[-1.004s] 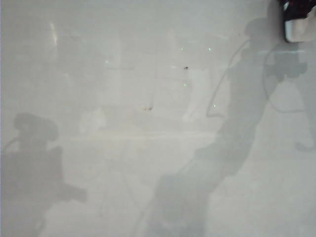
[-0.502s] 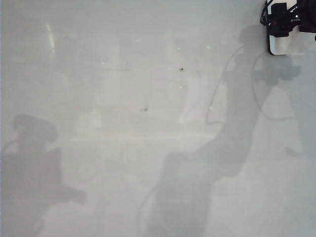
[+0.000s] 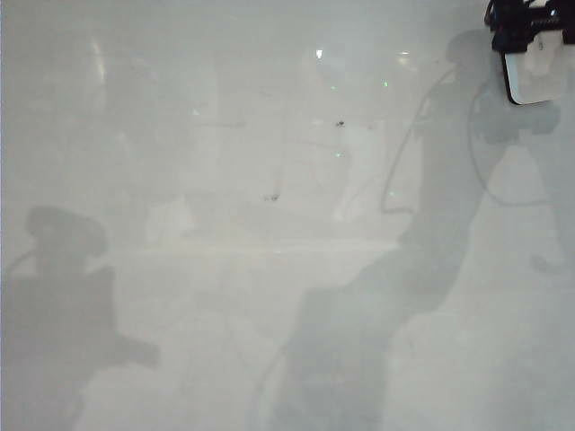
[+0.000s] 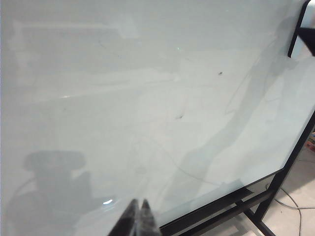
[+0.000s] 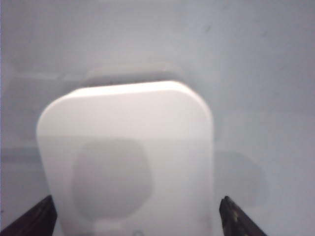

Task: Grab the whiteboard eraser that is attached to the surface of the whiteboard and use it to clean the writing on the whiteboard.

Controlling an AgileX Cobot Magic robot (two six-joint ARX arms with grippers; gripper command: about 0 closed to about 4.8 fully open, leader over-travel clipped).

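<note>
Only my right wrist view shows the whiteboard eraser point(image 5: 127, 162) close up, lying on the whiteboard point(image 5: 261, 73) between the spread fingertips of my right gripper point(image 5: 135, 219), which do not touch it. Exterior view places that gripper point(image 3: 530, 27) at the top right corner. My left gripper point(image 4: 138, 219) hangs closed and empty. No readable writing or label shows.

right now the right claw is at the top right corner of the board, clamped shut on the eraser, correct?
Not clamped. The right wrist view shows the right claw open, its fingers apart on either side of the eraser. It is at the top right corner of the board.
</note>
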